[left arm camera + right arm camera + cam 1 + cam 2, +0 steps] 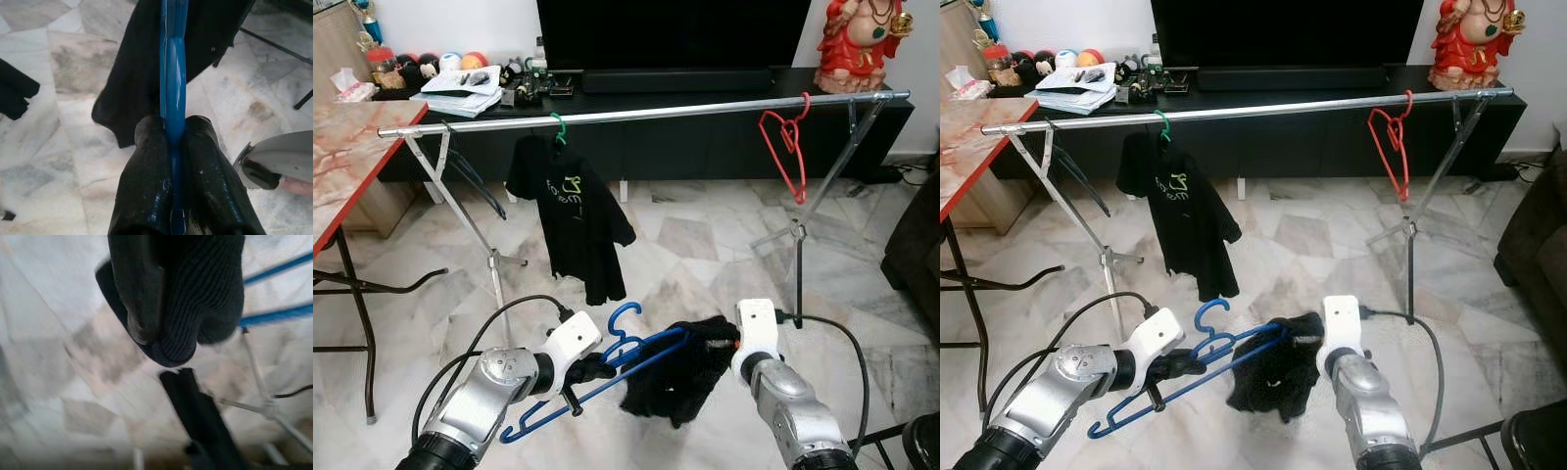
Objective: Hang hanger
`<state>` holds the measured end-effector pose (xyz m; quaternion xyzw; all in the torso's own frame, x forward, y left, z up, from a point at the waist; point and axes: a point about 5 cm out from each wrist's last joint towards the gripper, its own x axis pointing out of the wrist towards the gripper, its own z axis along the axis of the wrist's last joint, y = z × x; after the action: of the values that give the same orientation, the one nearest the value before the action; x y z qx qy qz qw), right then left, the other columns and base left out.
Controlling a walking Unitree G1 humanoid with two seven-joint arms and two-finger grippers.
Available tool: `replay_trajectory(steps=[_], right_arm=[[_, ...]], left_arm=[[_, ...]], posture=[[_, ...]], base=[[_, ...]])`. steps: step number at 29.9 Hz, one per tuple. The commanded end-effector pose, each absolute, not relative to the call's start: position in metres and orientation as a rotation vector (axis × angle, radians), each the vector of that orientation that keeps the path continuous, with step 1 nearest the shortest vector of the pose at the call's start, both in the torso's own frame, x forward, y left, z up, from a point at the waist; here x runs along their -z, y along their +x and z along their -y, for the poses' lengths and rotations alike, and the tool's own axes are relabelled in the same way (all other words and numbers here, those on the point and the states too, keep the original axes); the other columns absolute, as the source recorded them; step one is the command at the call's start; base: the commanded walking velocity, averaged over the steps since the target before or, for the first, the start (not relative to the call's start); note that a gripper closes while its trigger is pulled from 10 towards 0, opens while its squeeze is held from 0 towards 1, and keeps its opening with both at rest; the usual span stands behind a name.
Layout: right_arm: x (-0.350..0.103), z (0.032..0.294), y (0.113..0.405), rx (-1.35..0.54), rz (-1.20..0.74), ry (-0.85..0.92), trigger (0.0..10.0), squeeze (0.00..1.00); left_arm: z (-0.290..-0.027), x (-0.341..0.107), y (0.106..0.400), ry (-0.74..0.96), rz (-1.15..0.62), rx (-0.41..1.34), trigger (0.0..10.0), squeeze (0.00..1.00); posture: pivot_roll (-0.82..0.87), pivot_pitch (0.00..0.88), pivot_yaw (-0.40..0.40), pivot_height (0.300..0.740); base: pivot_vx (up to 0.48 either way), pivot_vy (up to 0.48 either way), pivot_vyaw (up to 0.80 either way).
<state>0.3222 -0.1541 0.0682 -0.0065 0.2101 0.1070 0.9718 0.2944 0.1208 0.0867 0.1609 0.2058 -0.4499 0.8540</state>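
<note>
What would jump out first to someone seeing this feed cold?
Low in front, the left gripper is clamped on a blue hanger, with a dark knitted garment draped on its far end where the right gripper meets it. Behind runs a silver rail carrying a black T-shirt on a green hanger and an empty red hanger near its right end.

- The rail [646,113] lies bare between the hung black shirt [570,220] and the red hanger [786,152].
- A table [352,162] crowds its left end.
</note>
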Motion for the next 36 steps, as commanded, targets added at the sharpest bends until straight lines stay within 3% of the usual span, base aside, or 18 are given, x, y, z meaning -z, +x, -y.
replay_trajectory(steps=[1,11,14,21,26,30,36], right_arm=[[-0.077,0.149,0.325,-0.259,-0.385,-0.035,10.0,0.0],[-0.086,0.147,0.328,-0.299,-0.372,-0.082,10.0,0.0],[-0.096,0.14,0.326,-0.34,-0.339,-0.027,10.0,0.0],[-0.12,0.124,0.312,-0.581,-0.197,-0.123,10.0,0.0],[-0.112,0.136,0.308,-0.624,-0.246,-0.294,10.0,0.0],[-0.105,0.163,0.317,-0.488,-0.288,-0.458,10.0,0.0],[-0.112,0.168,0.319,-0.479,-0.251,-0.499,10.0,0.0]], left_arm=[[-0.12,-0.094,0.295,0.324,-0.396,0.962,10.0,0.0],[-0.117,-0.102,0.295,0.251,-0.35,0.989,10.0,0.0],[-0.115,-0.103,0.296,0.233,-0.343,1.001,10.0,0.0],[-0.108,-0.106,0.29,0.184,-0.338,1.065,10.0,0.0],[-0.108,-0.108,0.284,0.152,-0.343,1.115,10.0,0.0],[-0.113,-0.105,0.282,0.185,-0.371,1.119,10.0,0.0],[-0.117,-0.105,0.281,0.192,-0.383,1.117,10.0,0.0]], posture=[[-0.07,0.09,0.031,0.74],[-0.07,0.091,0.03,0.74],[-0.08,0.093,0.032,0.74],[-0.08,0.094,0.032,0.74],[-0.08,0.093,0.029,0.74],[-0.08,0.093,0.029,0.74],[-0.08,0.092,0.032,0.74]], base=[[0.0,0.0,0.0],[0.0,0.0,0.0],[0.0,0.0,0.0],[0.0,0.0,0.0],[0.0,0.0,0.0],[0.0,0.0,0.0],[0.0,0.0,0.0]])
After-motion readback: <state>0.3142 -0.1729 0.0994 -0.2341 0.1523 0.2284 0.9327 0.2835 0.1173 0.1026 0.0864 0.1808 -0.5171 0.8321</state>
